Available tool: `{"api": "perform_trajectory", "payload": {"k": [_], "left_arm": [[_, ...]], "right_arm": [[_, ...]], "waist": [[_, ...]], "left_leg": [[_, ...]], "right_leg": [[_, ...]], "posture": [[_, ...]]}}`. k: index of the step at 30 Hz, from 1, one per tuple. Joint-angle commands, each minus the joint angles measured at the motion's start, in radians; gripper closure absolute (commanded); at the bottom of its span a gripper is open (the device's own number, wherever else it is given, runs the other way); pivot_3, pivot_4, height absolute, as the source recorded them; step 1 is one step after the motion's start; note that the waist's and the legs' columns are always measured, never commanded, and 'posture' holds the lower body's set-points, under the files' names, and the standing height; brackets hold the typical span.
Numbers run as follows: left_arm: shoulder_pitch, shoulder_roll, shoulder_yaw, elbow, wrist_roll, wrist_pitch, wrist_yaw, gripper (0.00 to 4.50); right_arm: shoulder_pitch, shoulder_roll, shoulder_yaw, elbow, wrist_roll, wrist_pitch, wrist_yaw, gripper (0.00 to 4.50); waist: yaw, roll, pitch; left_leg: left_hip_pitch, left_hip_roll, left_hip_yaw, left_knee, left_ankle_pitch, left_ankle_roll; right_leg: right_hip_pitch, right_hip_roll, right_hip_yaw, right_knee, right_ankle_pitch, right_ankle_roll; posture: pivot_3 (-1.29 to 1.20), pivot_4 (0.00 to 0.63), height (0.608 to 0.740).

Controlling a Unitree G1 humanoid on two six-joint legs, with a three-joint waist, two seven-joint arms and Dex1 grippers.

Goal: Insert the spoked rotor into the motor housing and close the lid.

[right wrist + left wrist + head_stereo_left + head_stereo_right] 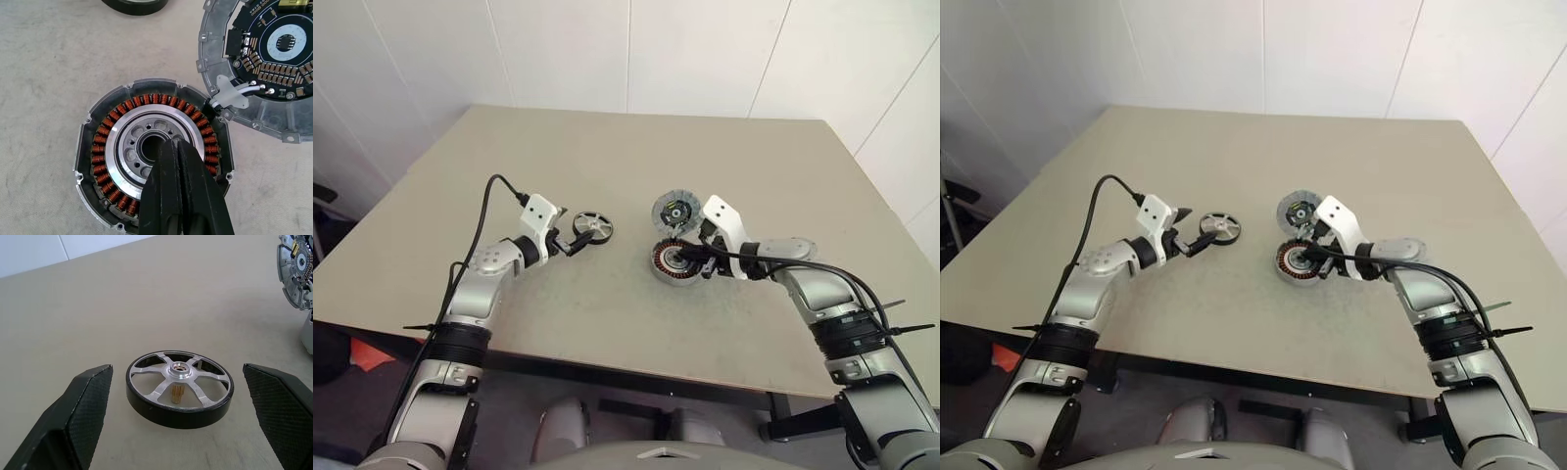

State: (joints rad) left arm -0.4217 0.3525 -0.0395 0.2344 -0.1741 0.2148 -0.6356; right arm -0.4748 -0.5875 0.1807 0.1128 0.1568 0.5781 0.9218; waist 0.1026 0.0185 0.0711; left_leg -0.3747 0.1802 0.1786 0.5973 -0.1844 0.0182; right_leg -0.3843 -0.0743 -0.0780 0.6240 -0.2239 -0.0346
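The spoked rotor point(594, 228) lies flat on the table, a silver wheel with a dark rim and a brass pin under its hub point(180, 387). My left gripper point(570, 235) is open, one finger on each side of the rotor and apart from it. The motor housing point(671, 260) sits to the right, its ring of copper windings point(151, 152) facing up. My right gripper point(173, 142) is shut with nothing in it, its tip over the housing's central hub. The lid point(674, 211) stands tilted at the housing's far edge, its circuit-board side point(274, 54) showing, with white wires running to the housing.
Everything rests on a beige table point(636, 157) with a white wall behind it. The near table edge point(607, 367) runs just below both arms. Black cables trail along each forearm.
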Motion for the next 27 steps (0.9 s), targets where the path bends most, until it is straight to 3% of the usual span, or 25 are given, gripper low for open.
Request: {"api": "perform_trajectory", "payload": {"k": [1, 15, 27], "left_arm": [[-0.016, 0.0, 0.019, -0.012, -0.004, -0.021, 0.008, 0.0], [-0.012, 0.005, 0.018, -0.02, -0.003, -0.015, 0.01, 0.0], [-0.012, 0.003, 0.017, -0.016, -0.003, -0.016, 0.01, 0.0]], "right_arm": [[-0.042, -0.015, -0.034, -0.069, 0.023, 0.011, 0.006, 4.47], [0.03, 0.003, 0.034, -0.033, -0.022, 0.005, -0.007, 4.47], [-0.018, -0.014, -0.008, -0.101, 0.022, 0.025, 0.002, 4.47]], "waist": [[0.0, 0.0, 0.0], [0.0, 0.0, 0.0], [-0.001, 0.0, 0.0]], "left_leg": [[0.0, 0.0, 0.0, 0.0, 0.0, 0.0], [0.0, 0.0, 0.0, 0.0, 0.0, 0.0], [0.004, 0.0, 0.0, 0.0, 0.0, -0.001]], "right_leg": [[0.0, 0.0, 0.0, 0.0, 0.0, 0.0], [0.0, 0.0, 0.0, 0.0, 0.0, 0.0], [0.004, 0.0, 0.0, -0.001, 0.0, 0.0]], "posture": [[0.0, 0.0, 0.74], [0.0, 0.0, 0.74], [0.0, 0.0, 0.74]]}}
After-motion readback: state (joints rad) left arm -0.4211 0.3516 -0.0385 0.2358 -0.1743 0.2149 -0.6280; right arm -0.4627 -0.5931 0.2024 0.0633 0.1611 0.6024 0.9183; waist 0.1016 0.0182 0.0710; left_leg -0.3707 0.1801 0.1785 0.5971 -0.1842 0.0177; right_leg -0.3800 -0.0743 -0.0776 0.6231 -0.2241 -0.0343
